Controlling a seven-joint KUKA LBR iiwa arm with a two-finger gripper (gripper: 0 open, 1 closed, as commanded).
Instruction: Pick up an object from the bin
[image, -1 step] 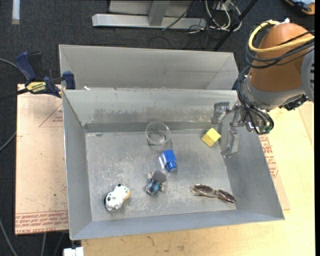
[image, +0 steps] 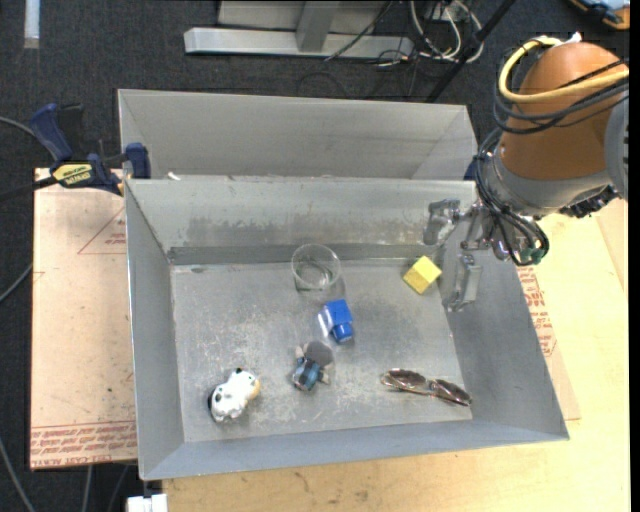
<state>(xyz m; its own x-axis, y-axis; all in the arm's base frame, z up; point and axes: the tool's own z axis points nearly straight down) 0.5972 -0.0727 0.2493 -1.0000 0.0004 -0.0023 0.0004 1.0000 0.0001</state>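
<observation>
The gripper (image: 451, 264) hangs over the right side of the bin (image: 150, 300), its claw spread open and empty. A small yellow block (image: 422, 274) lies just left of it on the floor. A blue block (image: 338, 322) and sunglasses (image: 425, 385) lie nearer.

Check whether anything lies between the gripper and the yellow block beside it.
Nothing visible does. The yellow block lies just to the view's left of the gripper, near the right wall of the bin, with only bare bin floor between them. The clear ring and the blue piece lie farther left, out of that gap.
</observation>
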